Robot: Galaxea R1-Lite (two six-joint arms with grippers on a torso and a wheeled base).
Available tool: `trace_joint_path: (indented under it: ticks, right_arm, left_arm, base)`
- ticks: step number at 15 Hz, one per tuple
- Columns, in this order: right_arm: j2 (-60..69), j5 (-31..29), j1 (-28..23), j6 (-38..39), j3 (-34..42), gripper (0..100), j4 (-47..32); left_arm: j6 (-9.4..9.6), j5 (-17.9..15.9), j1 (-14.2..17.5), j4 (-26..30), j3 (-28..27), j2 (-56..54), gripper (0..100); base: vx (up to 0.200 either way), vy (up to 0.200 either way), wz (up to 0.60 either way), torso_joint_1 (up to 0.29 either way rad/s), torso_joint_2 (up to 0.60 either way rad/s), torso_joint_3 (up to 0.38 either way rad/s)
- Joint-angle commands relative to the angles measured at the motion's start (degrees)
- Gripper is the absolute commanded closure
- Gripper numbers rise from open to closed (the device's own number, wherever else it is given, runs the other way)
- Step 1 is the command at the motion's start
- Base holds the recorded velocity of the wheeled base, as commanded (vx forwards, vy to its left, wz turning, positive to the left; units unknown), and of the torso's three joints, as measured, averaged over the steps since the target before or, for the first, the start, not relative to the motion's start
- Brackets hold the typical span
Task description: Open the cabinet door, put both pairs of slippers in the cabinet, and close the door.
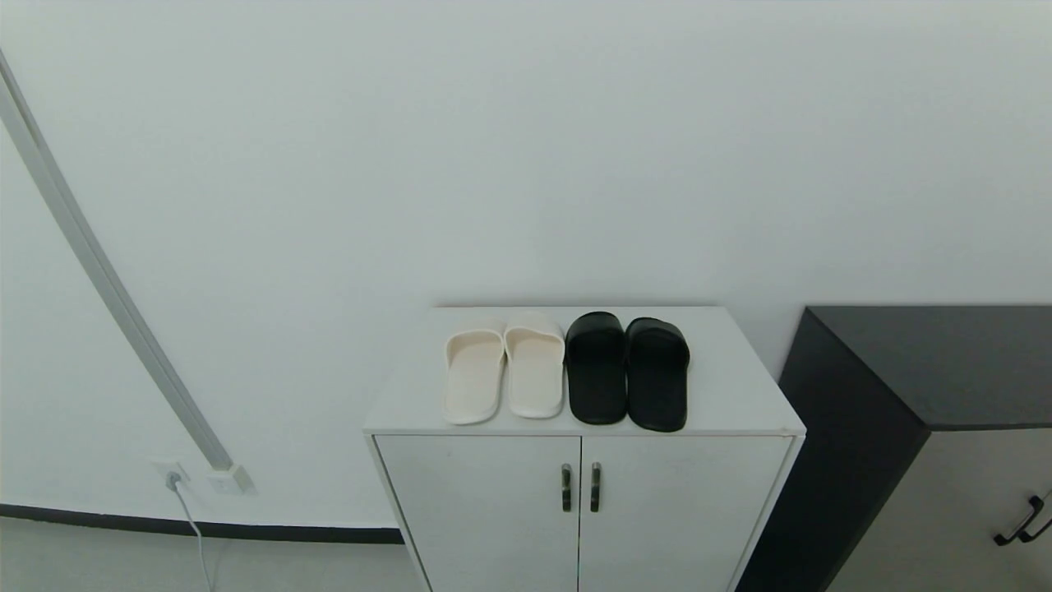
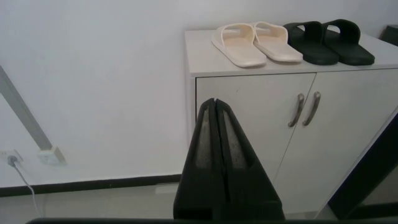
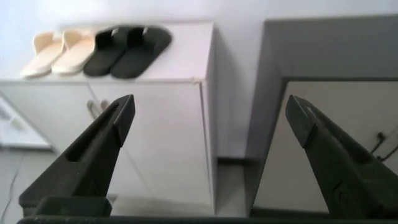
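A white two-door cabinet (image 1: 493, 526) stands against the wall, both doors closed, with two dark handles (image 1: 579, 487) at the centre seam. On its top lie a cream pair of slippers (image 1: 503, 375) on the left and a black pair of slippers (image 1: 628, 382) on the right, side by side. My left gripper (image 2: 215, 107) is shut, held short of the cabinet (image 2: 249, 112) near its left door, below the cream slippers (image 2: 255, 43) and black slippers (image 2: 329, 41). My right gripper (image 3: 208, 115) is open, back from the cabinet (image 3: 161, 137) near its right corner; slippers (image 3: 93, 48) lie on top.
A dark cabinet (image 1: 912, 411) with a grey door and black handle (image 1: 1019, 520) stands right beside the white one. On the left wall run a slanted grey conduit (image 1: 99, 271) and a socket with a plugged cable (image 1: 177, 481). Bare floor lies to the left.
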State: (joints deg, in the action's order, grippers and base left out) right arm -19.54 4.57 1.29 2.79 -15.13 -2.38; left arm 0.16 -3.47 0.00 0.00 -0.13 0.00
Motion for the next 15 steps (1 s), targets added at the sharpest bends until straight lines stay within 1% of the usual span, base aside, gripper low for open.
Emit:
trace_joint_path:
  ticks: [1, 2, 3, 4, 5, 6, 7, 8, 9, 10, 11, 12, 15]
  right_arm:
    - [-25.55, 3.34, 4.68, -0.24, -2.36, 0, 8.62]
    - [-32.31, 2.37, 8.2, 1.78, -3.42, 0, 14.86]
    - [-36.18, 0.26, 10.92, 3.1, -4.12, 0, 18.2]
    - [-42.25, -6.94, 18.75, 6.17, -6.4, 0, 22.06]
    - [-45.06, -11.43, 23.93, 8.9, -8.25, 0, 23.03]
    - [-49.28, -17.05, 31.67, 12.94, -12.12, 0, 23.21]
    - [-52.35, -19.86, 35.36, 14.0, -15.28, 0, 23.21]
    - [-54.81, -21.27, 37.47, 14.52, -17.92, 0, 23.21]
    - [-60.35, -23.73, 41.42, 15.4, -23.28, 0, 23.3]
    - [-62.55, -25.05, 42.39, 15.49, -25.48, 0, 23.21]
    - [-68.0, -27.6, 44.24, 15.49, -30.22, 0, 23.21]
    - [-71.86, -27.86, 45.03, 15.49, -33.12, 0, 23.3]
    - [-81.88, -29.62, 44.59, 15.75, -40.51, 0, 24.0]
  left_arm:
    - [0.19, 0.05, 0.0, 0.0, 0.05, 0.0, 100]
    - [0.28, -0.04, 0.0, 0.0, 0.05, 0.0, 100]
    - [0.19, -0.04, 0.0, 0.0, 0.05, 0.0, 100]
    - [0.19, -0.04, 0.0, 0.0, 0.05, 0.0, 100]
    - [0.19, 0.05, 0.0, 0.0, 0.05, 0.0, 100]
    - [0.02, 0.05, 0.0, 0.0, 0.05, 0.0, 100]
    - [-0.16, 0.22, 0.0, 0.0, 0.05, 0.0, 100]
    - [-0.16, 0.13, 0.0, 0.0, 0.05, 0.0, 100]
    - [-0.16, 0.13, 0.0, 0.0, 0.05, 0.0, 100]
    - [-0.16, 0.13, 0.0, 0.0, 0.05, 0.0, 100]
    - [-0.16, 0.13, 0.0, 0.0, 0.05, 0.0, 100]
    - [-0.07, 0.22, 0.0, 0.0, 0.05, 0.0, 100]
    - [-0.16, 0.31, 0.0, 0.0, 0.05, 0.0, 100]
  base:
    - [0.0, 0.0, 0.0, 0.0, 0.0, 0.0]
    - [0.0, 0.0, 0.0, 0.0, 0.0, 0.0]
    - [0.0, 0.0, 0.0, 0.0, 0.0, 0.0]
    - [0.0, 0.0, 0.0, 0.0, 0.0, 0.0]
    - [0.0, 0.0, 0.0, 0.0, 0.0, 0.0]
    - [0.0, 0.0, 0.0, 0.0, 0.0, 0.0]
    - [0.0, 0.0, 0.0, 0.0, 0.0, 0.0]
    - [0.0, 0.0, 0.0, 0.0, 0.0, 0.0]
    - [0.0, 0.0, 0.0, 0.0, 0.0, 0.0]
    - [0.0, 0.0, 0.0, 0.0, 0.0, 0.0]
    - [0.0, 0.0, 0.0, 0.0, 0.0, 0.0]
    - [0.0, 0.0, 0.0, 0.0, 0.0, 0.0]
    - [0.0, 0.0, 0.0, 0.0, 0.0, 0.0]
